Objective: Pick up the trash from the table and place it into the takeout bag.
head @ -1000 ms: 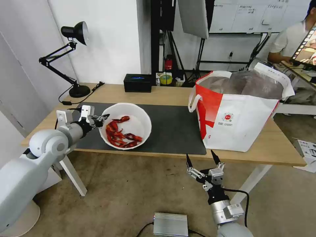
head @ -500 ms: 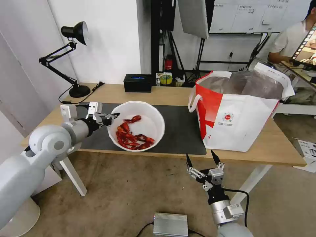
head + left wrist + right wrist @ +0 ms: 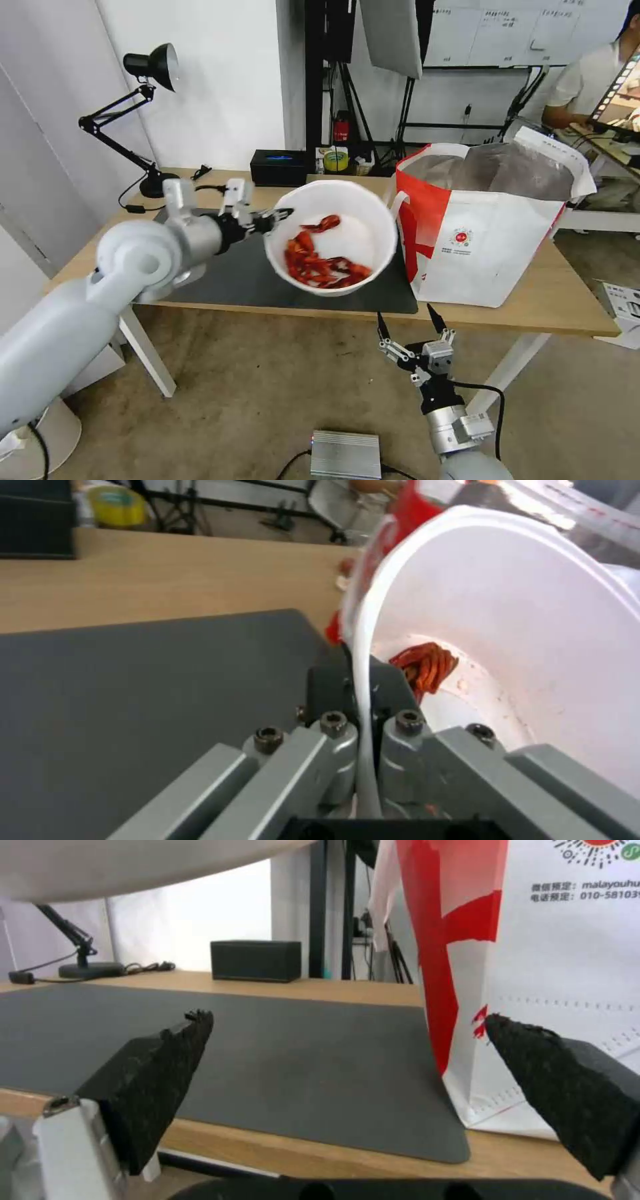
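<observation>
1. Now left gripper (image 3: 277, 217) pinches rim of white bowl (image 3: 330, 237), held off table (image 3: 573, 303), beside takeout bag (image 3: 490, 250).
2. Risk: thin one-sided rim hold; bowl tilts, red shells (image 3: 323, 263) spill.
3. Right gripper (image 3: 410, 327) parked w/ fingers apart, below table edge.

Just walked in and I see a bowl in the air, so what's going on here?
The left gripper is clamped on the rim of the white bowl of red shells and holds it above the dark mat, tilted, close beside the takeout bag, which stands open on the table. The bowl is not yet over the bag's opening. The right gripper hangs open below the table's front edge, idle.
</observation>
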